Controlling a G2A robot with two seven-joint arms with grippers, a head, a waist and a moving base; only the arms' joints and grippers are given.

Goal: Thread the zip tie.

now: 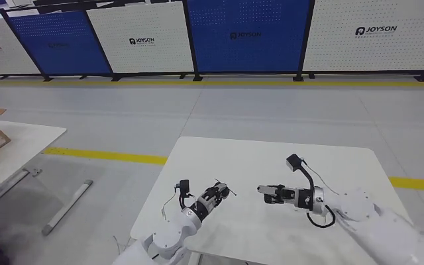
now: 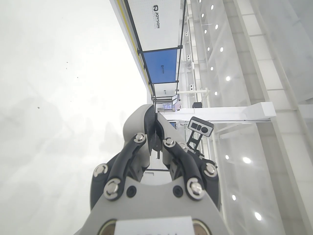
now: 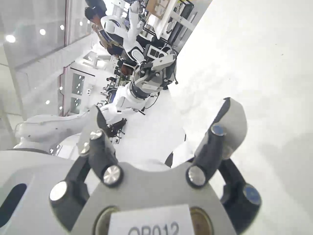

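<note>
One white table [image 1: 265, 156]; above it I see L gripper [image 2: 153, 110] jaws clamped on thin blk zip tie [image 2: 155, 133], R gripper [image 3: 163, 110] jaws wide apart.

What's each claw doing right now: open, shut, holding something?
Left gripper: shut on the zip tie, a thin black strip poking out.
Right gripper: open, holding nothing.

Logo lettering on wall panels [image 1: 142, 41], cropped code on label [image 3: 151, 221]
</note>
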